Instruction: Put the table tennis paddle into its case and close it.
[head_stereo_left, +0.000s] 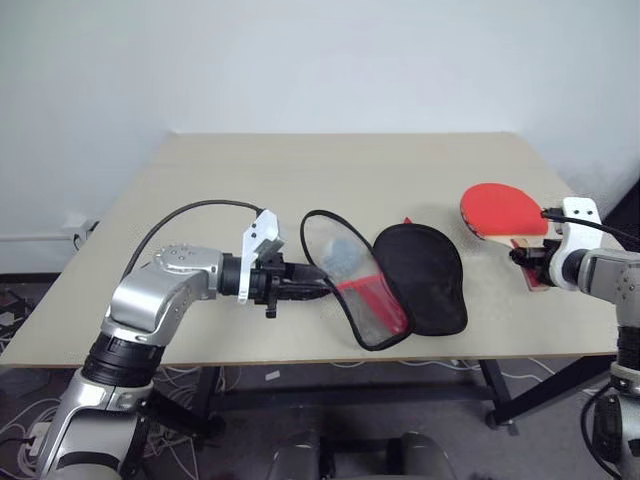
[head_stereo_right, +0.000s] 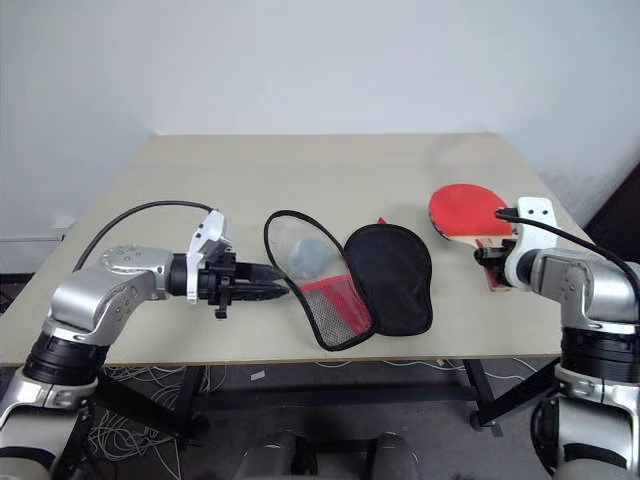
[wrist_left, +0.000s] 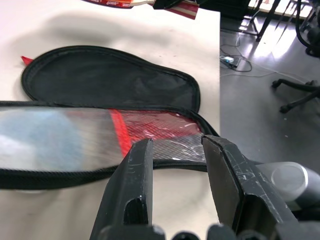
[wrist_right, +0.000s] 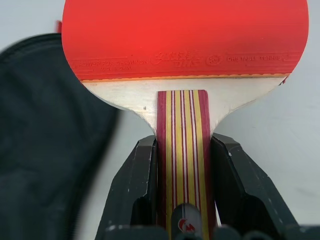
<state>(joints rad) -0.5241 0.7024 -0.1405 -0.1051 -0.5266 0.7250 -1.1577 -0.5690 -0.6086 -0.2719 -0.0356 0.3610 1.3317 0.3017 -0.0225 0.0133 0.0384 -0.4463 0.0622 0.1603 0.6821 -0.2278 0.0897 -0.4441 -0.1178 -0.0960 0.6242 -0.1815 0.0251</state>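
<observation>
Right fingers (wrist_right: 182, 200) clamp the table tennis paddle (wrist_right: 182, 60) handle — blade forward; left fingers (wrist_left: 177, 190) sit part open at the case (wrist_left: 100, 145) edge.

Pale beige surface (head_stereo_left: 300, 170) set against a white wall. The case (head_stereo_left: 400, 275) lies opened on it near the front edge: the black fabric half flat to the right, the clear mesh half with black edging and red patch raised on the left
</observation>
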